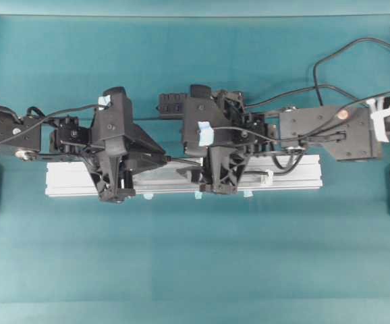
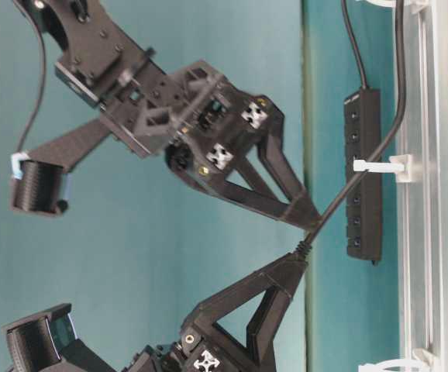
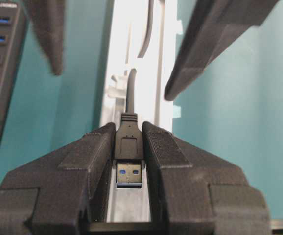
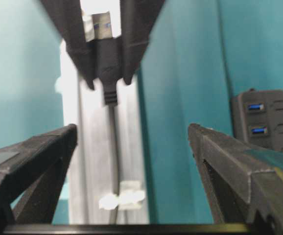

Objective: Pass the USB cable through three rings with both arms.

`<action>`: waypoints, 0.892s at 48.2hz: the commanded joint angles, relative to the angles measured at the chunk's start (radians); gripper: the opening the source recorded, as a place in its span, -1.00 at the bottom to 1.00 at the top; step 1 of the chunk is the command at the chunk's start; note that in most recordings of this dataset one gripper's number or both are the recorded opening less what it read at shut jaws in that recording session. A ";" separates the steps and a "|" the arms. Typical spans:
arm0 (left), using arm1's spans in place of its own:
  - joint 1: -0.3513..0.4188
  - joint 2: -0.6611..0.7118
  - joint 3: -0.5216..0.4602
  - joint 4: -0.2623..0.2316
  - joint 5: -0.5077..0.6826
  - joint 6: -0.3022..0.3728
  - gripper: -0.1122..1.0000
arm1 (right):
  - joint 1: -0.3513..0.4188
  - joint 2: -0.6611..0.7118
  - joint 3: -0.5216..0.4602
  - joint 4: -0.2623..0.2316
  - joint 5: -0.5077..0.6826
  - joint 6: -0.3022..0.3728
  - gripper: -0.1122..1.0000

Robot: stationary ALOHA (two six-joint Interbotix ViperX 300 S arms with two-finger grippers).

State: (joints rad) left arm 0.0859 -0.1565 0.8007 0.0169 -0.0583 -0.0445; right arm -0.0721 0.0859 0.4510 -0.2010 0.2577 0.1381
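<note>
Jaws of the left gripper (image 3: 129, 161): pinching the black plug of the USB cable (image 3: 130, 142) from both sides, metal tip with blue insert lying between the jaws and pointing back toward the wrist, cord leaving out past the jaw tips. Jaws of the right gripper (image 4: 131, 142): spread wide, nothing between them but the cord, which they do not touch; the left gripper's jaw tips face them just beyond.

Cord: runs from the clamped plug along the silver aluminium rail (image 1: 289, 177), straight ahead of both sets of jaws, and passes through a white plastic ring (image 2: 379, 165) fixed upright on the rail. Second ring (image 2: 391, 364): at the rail edge, near the lower gripper in the table-level view. Third ring (image 1: 268, 177): on the rail beside the right gripper in the overhead view.

USB hub bar (image 2: 363, 174): black, blue ports, on the teal tabletop (image 1: 195, 263), beside the rail and outside the jaws.
</note>
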 commanded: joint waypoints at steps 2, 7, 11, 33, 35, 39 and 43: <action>-0.009 -0.014 -0.018 0.003 -0.006 0.002 -0.41 | 0.002 0.006 -0.018 0.002 -0.011 -0.002 0.31; -0.012 -0.012 -0.018 0.003 -0.006 0.002 -0.41 | 0.002 0.018 -0.025 0.000 -0.014 -0.002 0.17; -0.014 -0.012 -0.018 0.003 -0.006 0.002 -0.41 | 0.002 0.028 -0.028 0.000 -0.025 -0.002 0.10; -0.014 -0.012 -0.018 0.003 -0.006 0.002 -0.41 | 0.006 0.060 -0.052 0.000 -0.048 -0.009 -0.45; -0.015 -0.012 -0.018 0.003 -0.006 0.000 -0.41 | 0.008 0.060 -0.052 0.000 -0.046 -0.009 -0.58; -0.015 -0.012 -0.018 0.003 -0.006 0.003 -0.41 | 0.012 0.060 -0.052 0.000 -0.046 -0.011 -0.78; -0.014 -0.012 -0.018 0.003 -0.008 0.003 -0.41 | 0.018 0.060 -0.052 0.002 -0.048 -0.011 -0.91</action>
State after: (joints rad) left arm 0.0767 -0.1565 0.8007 0.0184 -0.0583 -0.0445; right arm -0.0537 0.1549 0.4157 -0.2010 0.2178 0.1365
